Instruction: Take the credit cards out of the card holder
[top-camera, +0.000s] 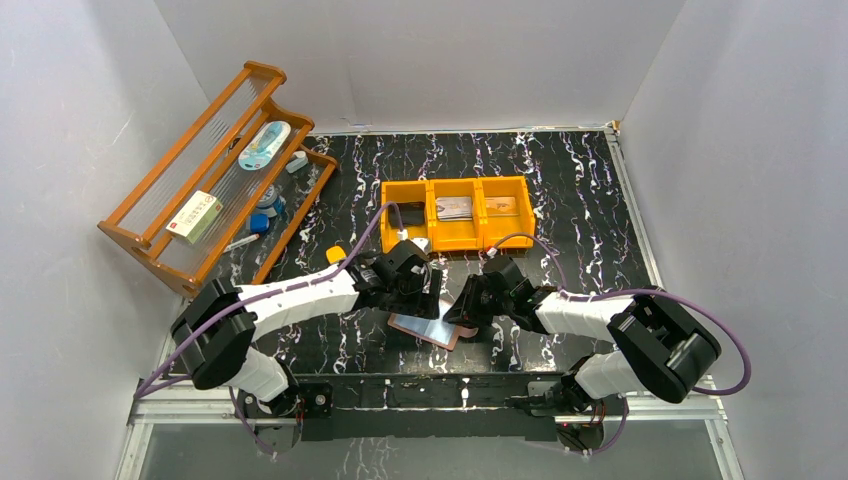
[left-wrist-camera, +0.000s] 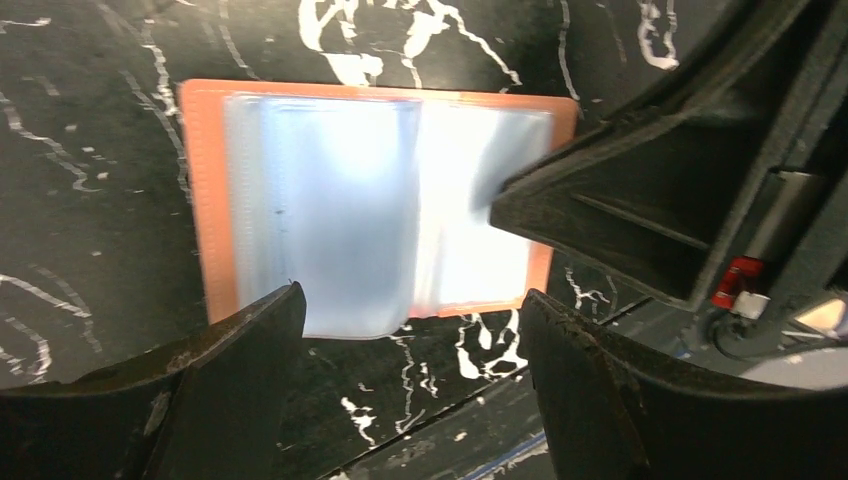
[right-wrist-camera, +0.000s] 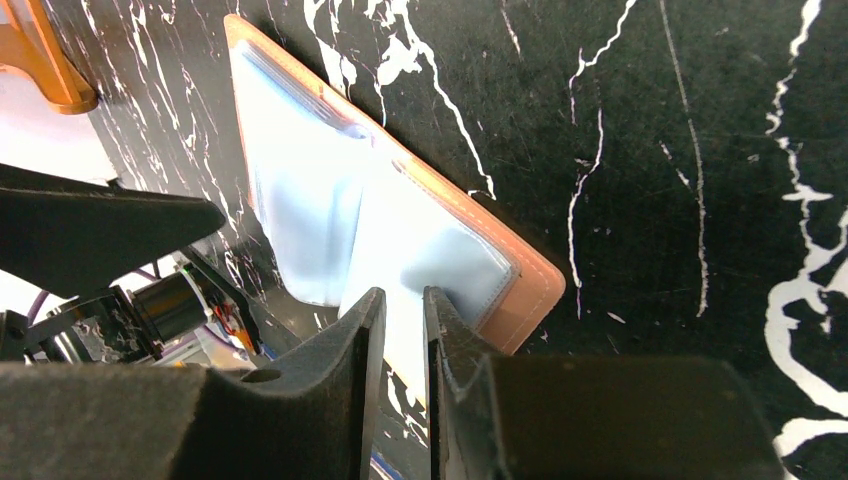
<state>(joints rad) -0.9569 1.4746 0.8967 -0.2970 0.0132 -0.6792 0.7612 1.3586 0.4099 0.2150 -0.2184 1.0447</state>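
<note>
The salmon-pink card holder (top-camera: 432, 328) lies open and flat on the black marbled table between my two grippers, its pale blue lining up. It shows in the left wrist view (left-wrist-camera: 350, 220) and the right wrist view (right-wrist-camera: 330, 190). No card shows in its slots. Grey cards (top-camera: 455, 209) and tan-brown cards (top-camera: 503, 206) lie in the orange tray. My left gripper (top-camera: 412, 285) is open and empty above the holder's near edge (left-wrist-camera: 412, 300). My right gripper (top-camera: 468, 305) is almost closed at the holder's right end (right-wrist-camera: 404, 295), with a pale strip of lining between its fingers.
The orange three-compartment tray (top-camera: 455, 246) stands just behind the grippers. A wooden rack (top-camera: 215, 170) with small packets leans at the back left. A small yellow-and-white block (top-camera: 336, 254) lies by the left arm. White walls close in the table's sides and back.
</note>
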